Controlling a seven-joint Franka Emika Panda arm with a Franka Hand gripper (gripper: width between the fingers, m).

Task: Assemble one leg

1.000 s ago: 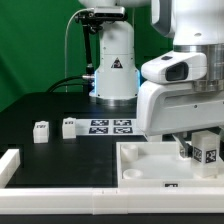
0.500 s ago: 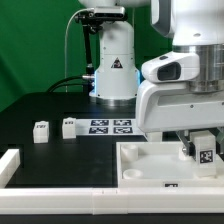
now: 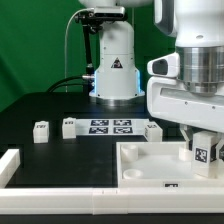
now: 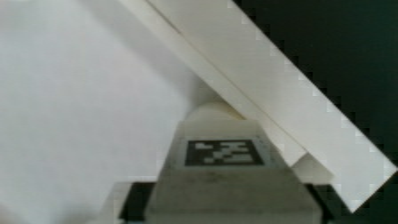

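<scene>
My gripper (image 3: 205,143) is shut on a leg (image 3: 207,153), a small white block with a black-and-white tag, and holds it upright over the exterior view's right corner of the white tray-like tabletop (image 3: 140,172). In the wrist view the leg (image 4: 222,150) sits between my dark fingers (image 4: 141,200), with my gripper (image 4: 231,198) just inside the tabletop's raised wall (image 4: 249,70). Whether the leg touches the tray floor cannot be told.
Three more legs stand on the black table: two at the exterior view's left (image 3: 41,131) (image 3: 69,126) and one (image 3: 152,130) behind the tabletop. The marker board (image 3: 110,126) lies between them. A white edge piece (image 3: 8,166) sits front left. The robot base (image 3: 114,70) stands behind.
The arm has shifted toward the exterior view's right with the leg in its grip. This uncovers the third loose leg behind the tabletop.
</scene>
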